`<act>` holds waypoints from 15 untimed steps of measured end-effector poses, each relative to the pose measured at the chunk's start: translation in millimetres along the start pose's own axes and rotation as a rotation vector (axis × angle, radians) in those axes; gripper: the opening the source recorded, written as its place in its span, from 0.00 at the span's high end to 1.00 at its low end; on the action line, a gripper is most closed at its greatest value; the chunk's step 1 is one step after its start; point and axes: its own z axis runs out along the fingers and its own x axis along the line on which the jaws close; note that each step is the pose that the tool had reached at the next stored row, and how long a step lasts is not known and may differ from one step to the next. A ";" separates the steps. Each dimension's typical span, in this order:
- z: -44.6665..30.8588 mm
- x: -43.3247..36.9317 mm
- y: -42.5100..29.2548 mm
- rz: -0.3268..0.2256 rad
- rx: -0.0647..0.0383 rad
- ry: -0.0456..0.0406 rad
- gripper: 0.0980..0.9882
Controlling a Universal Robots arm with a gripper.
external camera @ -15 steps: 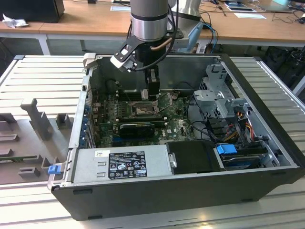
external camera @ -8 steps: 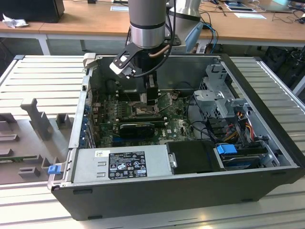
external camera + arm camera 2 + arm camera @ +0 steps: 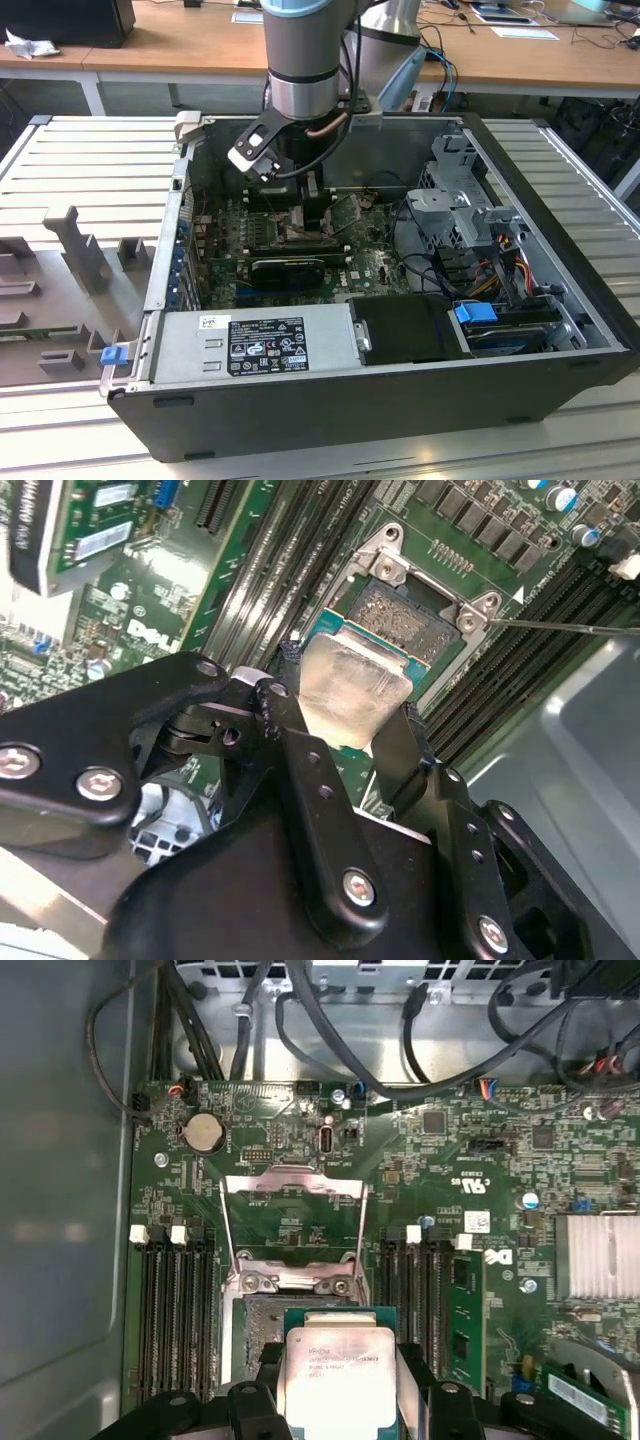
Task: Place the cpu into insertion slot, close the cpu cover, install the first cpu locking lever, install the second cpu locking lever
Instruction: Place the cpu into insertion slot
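One cpu [image 3: 352,680] gripped by edges in my gripper [image 3: 348,715], hovering just over insertion slot [image 3: 405,615]; cpu cover [image 3: 290,1186] tilted up, open.

The cpu [image 3: 350,695] has a smooth, dull silvery metal top.

A black-and-white label [image 3: 268,345] of print too fine to read sits on the power supply [image 3: 185,352]. In the first wrist view, faint print marks the cpu [image 3: 338,1375], white lettering the motherboard [image 3: 300,1150], beside a white sticker [image 3: 477,1221]
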 end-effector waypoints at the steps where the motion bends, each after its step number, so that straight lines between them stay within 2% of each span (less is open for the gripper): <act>1: 1.8 0.7 -0.1 0.000 0.000 0.0000 0.52; 4: 6.3 2.5 -0.8 0.000 0.000 -0.0001 0.52; 10: 20.7 9.0 -4.7 0.009 0.000 -0.0009 0.52; 15: 25.5 11.9 -6.1 0.010 0.000 -0.0009 0.52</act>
